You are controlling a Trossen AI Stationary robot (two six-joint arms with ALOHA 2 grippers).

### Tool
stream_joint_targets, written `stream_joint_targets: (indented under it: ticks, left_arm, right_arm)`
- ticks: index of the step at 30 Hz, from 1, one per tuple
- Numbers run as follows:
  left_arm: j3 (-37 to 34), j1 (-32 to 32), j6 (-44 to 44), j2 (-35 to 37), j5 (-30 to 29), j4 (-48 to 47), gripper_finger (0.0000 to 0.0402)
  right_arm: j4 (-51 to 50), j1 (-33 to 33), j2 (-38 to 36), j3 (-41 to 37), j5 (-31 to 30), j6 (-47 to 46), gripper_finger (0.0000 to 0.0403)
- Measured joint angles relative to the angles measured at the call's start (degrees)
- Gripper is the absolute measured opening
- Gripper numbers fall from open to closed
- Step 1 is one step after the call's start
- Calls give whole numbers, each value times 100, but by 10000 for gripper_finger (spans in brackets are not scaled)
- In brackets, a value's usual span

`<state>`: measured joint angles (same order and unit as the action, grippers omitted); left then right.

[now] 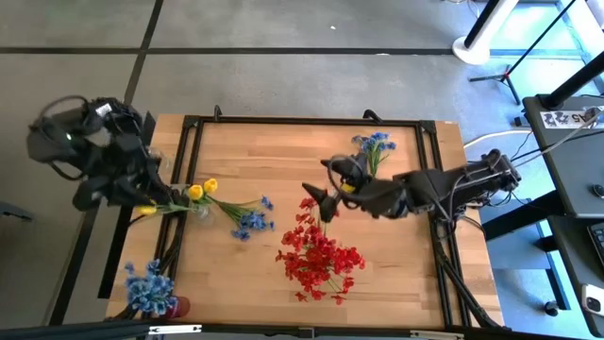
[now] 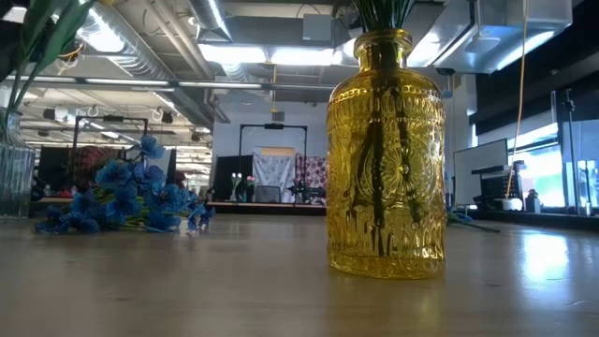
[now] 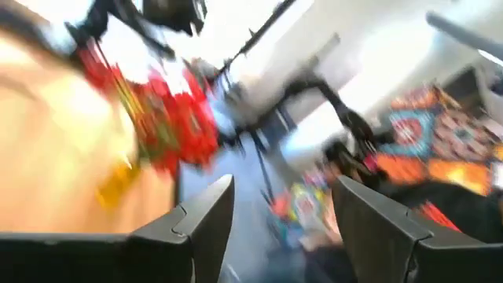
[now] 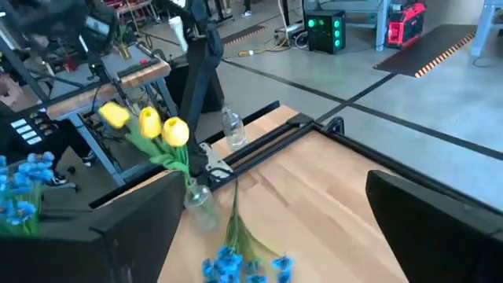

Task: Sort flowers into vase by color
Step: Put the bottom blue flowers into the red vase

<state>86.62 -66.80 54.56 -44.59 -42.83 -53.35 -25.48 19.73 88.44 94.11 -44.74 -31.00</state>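
Note:
Yellow flowers (image 1: 200, 191) stand in a small clear vase (image 4: 196, 203) near the table's left edge, leaning left. Loose blue flowers (image 1: 252, 222) lie beside it, showing also in the low view (image 2: 131, 201). A bunch of red flowers (image 1: 319, 257) stands in a yellow glass vase mid-table. My right gripper (image 1: 319, 198) hovers open over the red bunch's far end. In its wrist view (image 4: 283, 236) nothing is between the fingers. My left gripper (image 3: 283, 228) is open and empty at the table's left edge (image 1: 142, 200), close to the yellow flowers.
A yellow glass vase (image 2: 384, 159) holds green stems. More blue flowers (image 1: 374, 146) show at the far right under my right arm. Another blue bunch (image 1: 151, 288) stands at the near left corner. A second clear bottle (image 4: 232, 130) stands by the left rail.

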Motion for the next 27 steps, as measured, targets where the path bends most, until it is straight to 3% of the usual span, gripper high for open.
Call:
stream_joint_targets:
  ticks: [8,13,19,27]
  left_arm:
    - [356,909,-1002,-239,-1413,-80,210]
    - [355,1707,-1381,-325,-1778,-44,210]
    - [355,2926,-2531,-1071,-960,886,207]
    - [342,5634,-3086,-2237,1783,1714,185]
  right_arm:
    - [373,-406,-369,0,85,993,392]
    - [729,-654,-619,2,360,1804,392]
    - [939,-1069,-802,4,1010,2339,392]
    - [886,-1384,-930,2,1499,2840,392]
